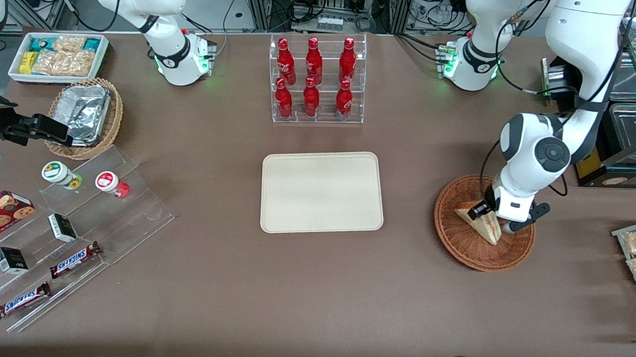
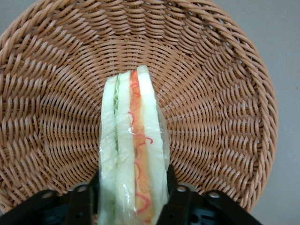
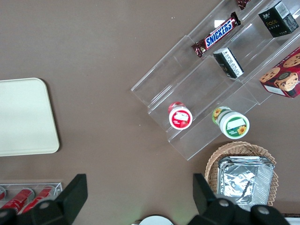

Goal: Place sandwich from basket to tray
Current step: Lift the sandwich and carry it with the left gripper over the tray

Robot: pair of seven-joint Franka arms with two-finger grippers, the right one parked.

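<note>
Gripping sandwich point(image 2: 133, 154), gripper point(image 2: 133, 199) fingers point(image 2: 178, 201) closed on both faces, over basket point(image 2: 220, 117)

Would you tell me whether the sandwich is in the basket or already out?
In. The sandwich stands on edge inside the basket, with the gripper closed on it; the tray holds nothing.

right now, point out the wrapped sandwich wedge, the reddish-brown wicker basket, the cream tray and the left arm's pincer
clear-wrapped triangular sandwich wedge point(image 2: 133, 154), left wrist view, on its orange filling layer
round reddish-brown wicker basket point(image 1: 459, 243), front view, on its woven wall
flat cream rectangular tray point(image 1: 321, 192), front view, on its bare middle
left arm's pincer point(image 2: 132, 199), left wrist view, between fingertips flanking the sandwich
</note>
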